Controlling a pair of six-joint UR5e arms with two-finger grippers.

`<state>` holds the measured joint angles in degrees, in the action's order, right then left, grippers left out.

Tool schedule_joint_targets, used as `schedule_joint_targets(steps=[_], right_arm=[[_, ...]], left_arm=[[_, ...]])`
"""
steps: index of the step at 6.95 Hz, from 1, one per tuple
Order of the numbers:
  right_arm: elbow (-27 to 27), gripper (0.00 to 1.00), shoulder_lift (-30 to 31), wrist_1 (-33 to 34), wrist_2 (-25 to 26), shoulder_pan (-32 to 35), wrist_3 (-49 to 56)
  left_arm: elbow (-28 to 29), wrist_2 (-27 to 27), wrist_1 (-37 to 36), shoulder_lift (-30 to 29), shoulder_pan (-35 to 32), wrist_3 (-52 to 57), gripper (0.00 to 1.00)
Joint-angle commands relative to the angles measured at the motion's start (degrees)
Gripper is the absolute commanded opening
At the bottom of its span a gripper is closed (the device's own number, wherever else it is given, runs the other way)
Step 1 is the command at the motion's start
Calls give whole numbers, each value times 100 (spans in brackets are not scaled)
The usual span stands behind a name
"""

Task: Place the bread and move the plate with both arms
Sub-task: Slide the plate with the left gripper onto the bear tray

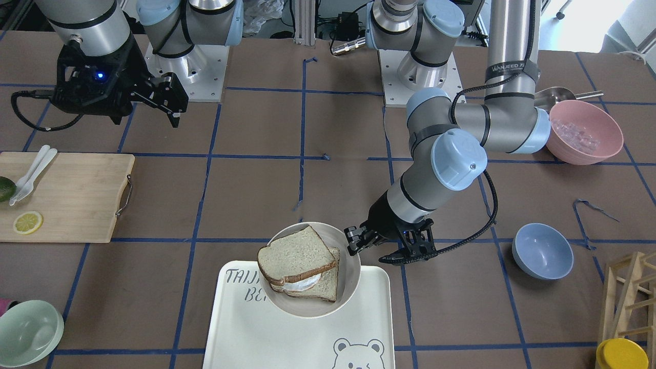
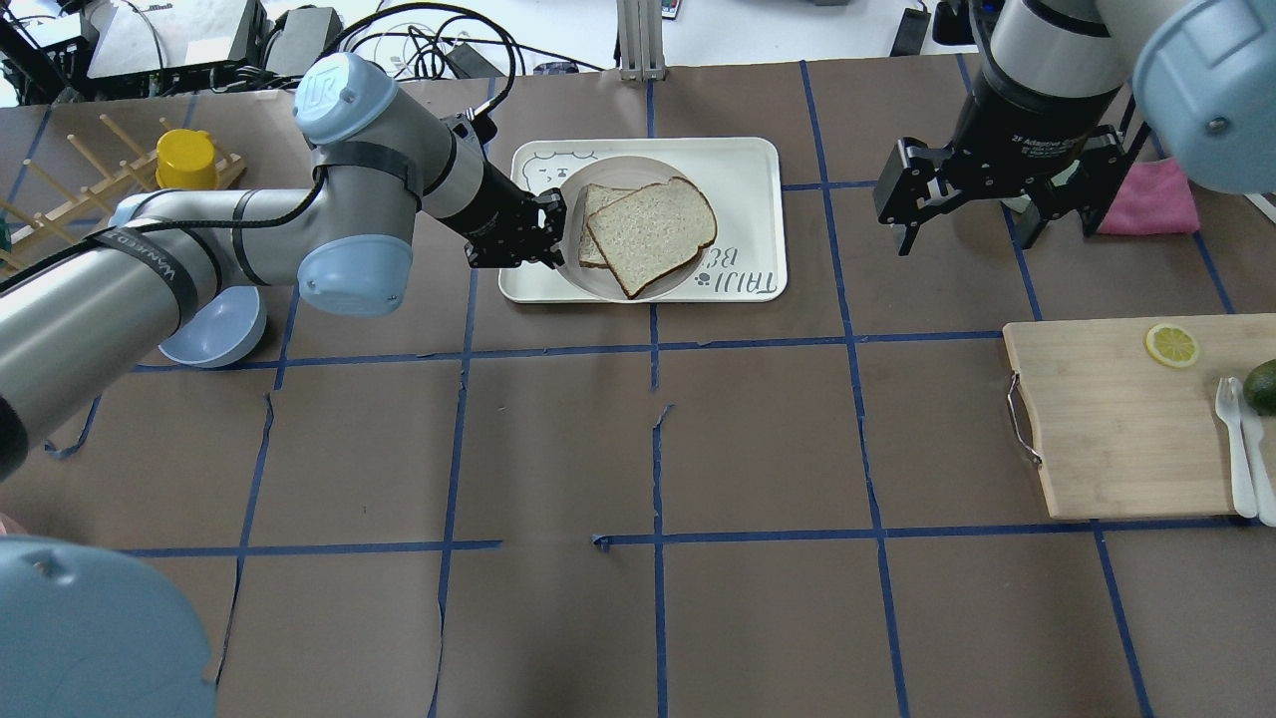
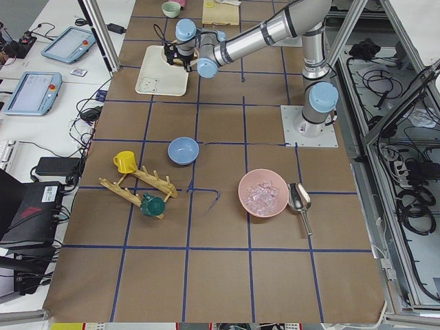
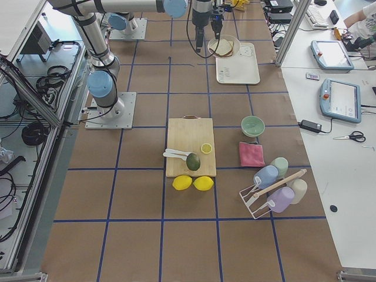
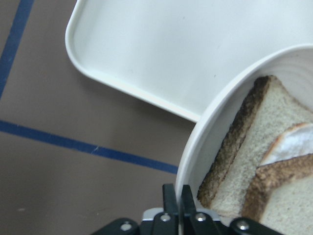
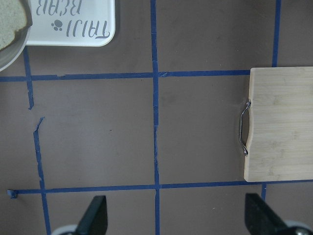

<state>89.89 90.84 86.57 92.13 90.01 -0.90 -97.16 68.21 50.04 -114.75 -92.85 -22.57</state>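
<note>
The plain bread slice [image 2: 653,231] lies on top of an egg-topped slice on the round cream plate [image 2: 598,284]. My left gripper [image 2: 553,229] is shut on the plate's rim at its left side. The plate hangs over the bear-print tray [image 2: 738,170] and seems raised a little off it. The front view shows the bread [image 1: 294,256], the plate [image 1: 350,277] and the left gripper [image 1: 353,246]. The left wrist view shows the fingers [image 5: 171,196] clamped on the rim [image 5: 205,137]. My right gripper [image 2: 962,224] is open and empty, high to the right of the tray.
A wooden cutting board [image 2: 1116,419] with a lemon slice, an avocado and white cutlery lies at the right. A blue bowl [image 2: 214,334] sits under the left arm. A pink bowl [image 1: 584,130], a green bowl [image 1: 28,333], a rack with a yellow cup [image 2: 184,160] and a pink cloth [image 2: 1161,199] stand around the edges.
</note>
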Motion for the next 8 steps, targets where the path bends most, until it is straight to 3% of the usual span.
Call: schedule_joint_targets(steps=[1,2,6,7,8], right_arm=[[20,100,-5,0,25,-1,11],[29,100,-14,8,16,-1,28],[29,100,-23,79,25,-1,46],[29,100,-31,70,25,-1,46],[29,100,-23,79,25,-1,55]], left_arm=[[923,-18,76,-844,12,59,0],[1153,-10,76,-1083,12,164,0],[1156,8,32,-1445,12,121,0],[1164,17,15,-1437,-5,86,10],[1156,25,-11,-1437,-5,138,99]])
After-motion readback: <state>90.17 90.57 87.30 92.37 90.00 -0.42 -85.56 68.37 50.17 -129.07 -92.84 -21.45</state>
